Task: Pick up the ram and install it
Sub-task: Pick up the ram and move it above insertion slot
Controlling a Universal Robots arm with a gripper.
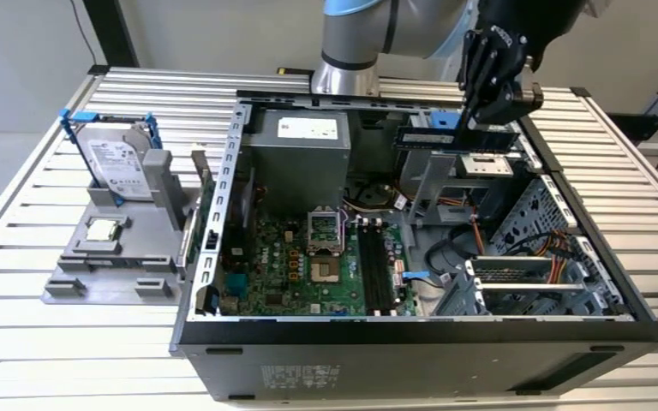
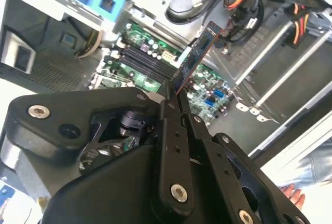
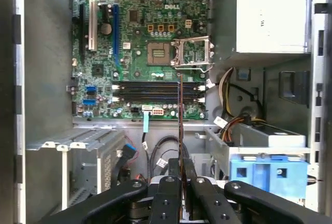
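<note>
Open computer case (image 1: 421,351) on slatted desk (image 1: 32,257); green motherboard (image 1: 295,265) and grey power supply (image 1: 295,158) inside it, lower than the claw (image 1: 483,122). Hard drive in blue frame (image 1: 112,163) upright on grey stand (image 1: 112,257), outside case, well apart from claw toward the exterior view's left.

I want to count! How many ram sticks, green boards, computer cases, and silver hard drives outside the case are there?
ram stick: 1
green motherboard: 1
computer case: 1
hard drive outside the case: 1
Total: 4
</note>
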